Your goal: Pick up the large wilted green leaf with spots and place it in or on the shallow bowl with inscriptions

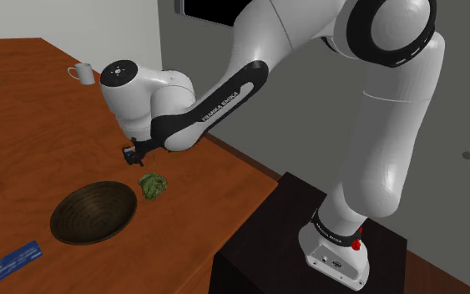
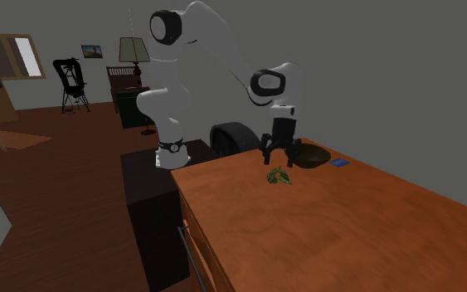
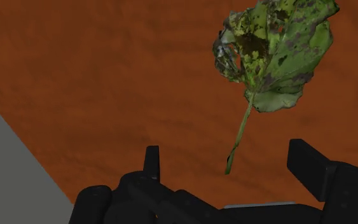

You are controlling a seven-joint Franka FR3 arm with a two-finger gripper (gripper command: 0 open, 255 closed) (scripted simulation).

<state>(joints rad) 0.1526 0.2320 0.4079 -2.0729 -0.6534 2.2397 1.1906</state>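
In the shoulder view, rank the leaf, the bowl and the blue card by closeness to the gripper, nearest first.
1. Spotted green leaf, just below the open gripper.
2. Dark bowl, to the leaf's left in that view.
3. Blue card, past the bowl, at the lower left.

Mottled green on red-brown
The leaf (image 3: 273, 51), upper right of the wrist view, is yellow-green blotched with black spots; the counter (image 1: 24, 150) is reddish-brown, the bowl (image 1: 93, 212) dark brown, the card (image 1: 13, 260) blue.
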